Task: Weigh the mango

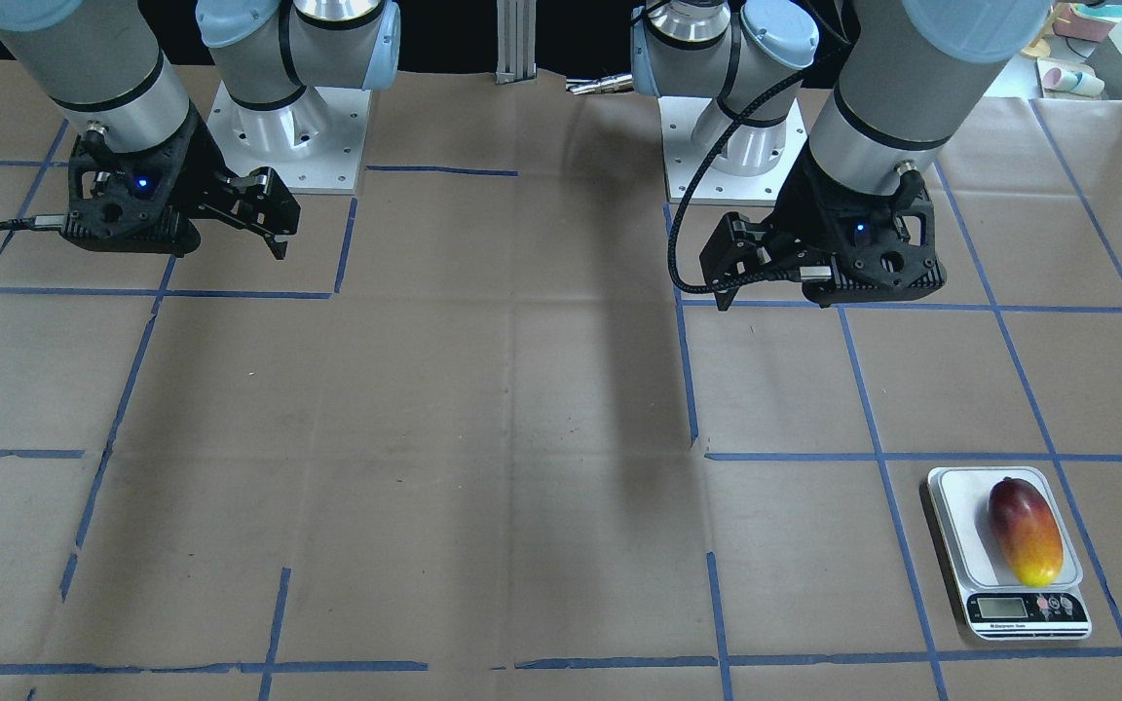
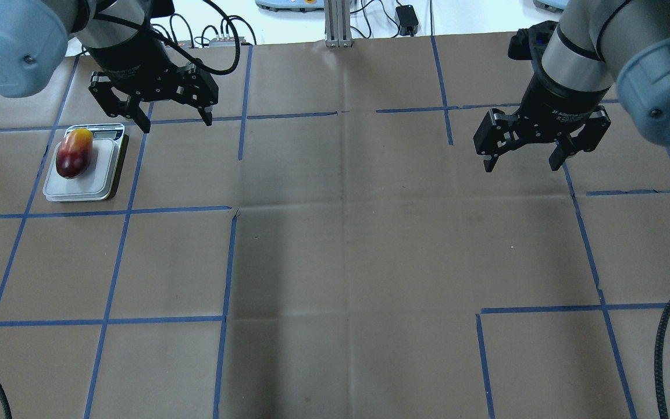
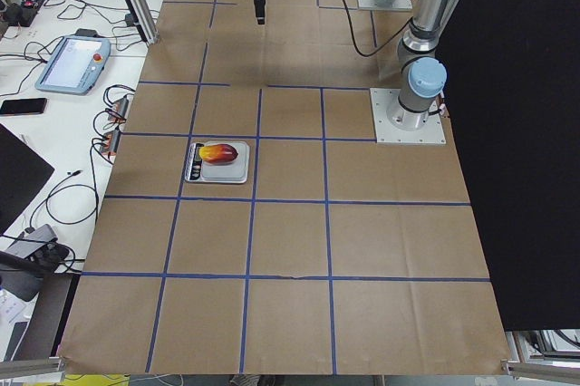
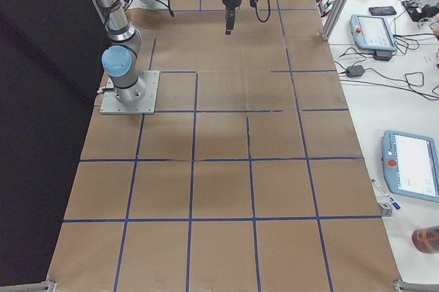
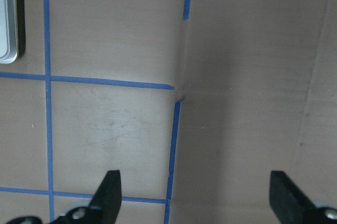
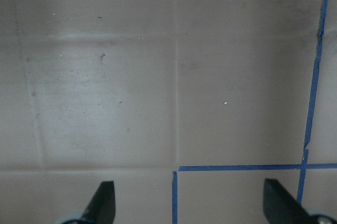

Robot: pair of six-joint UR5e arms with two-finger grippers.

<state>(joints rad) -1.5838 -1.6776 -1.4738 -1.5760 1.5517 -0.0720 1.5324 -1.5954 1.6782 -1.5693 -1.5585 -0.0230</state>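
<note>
Overhead exterior: we see mango (image 2: 74, 153) lying off-centre on scale (image 2: 88, 185). Left tool (image 2: 177, 121) and right tool (image 2: 521, 164) are both spread, empty. Our risk call: round fruit rolls off, spoiling reading.

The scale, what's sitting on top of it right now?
The mango lies lengthwise on the scale, yellow end toward the display. Nothing else is on it. The platform beneath the fruit is covered, and the reading is too small to make out.
</note>
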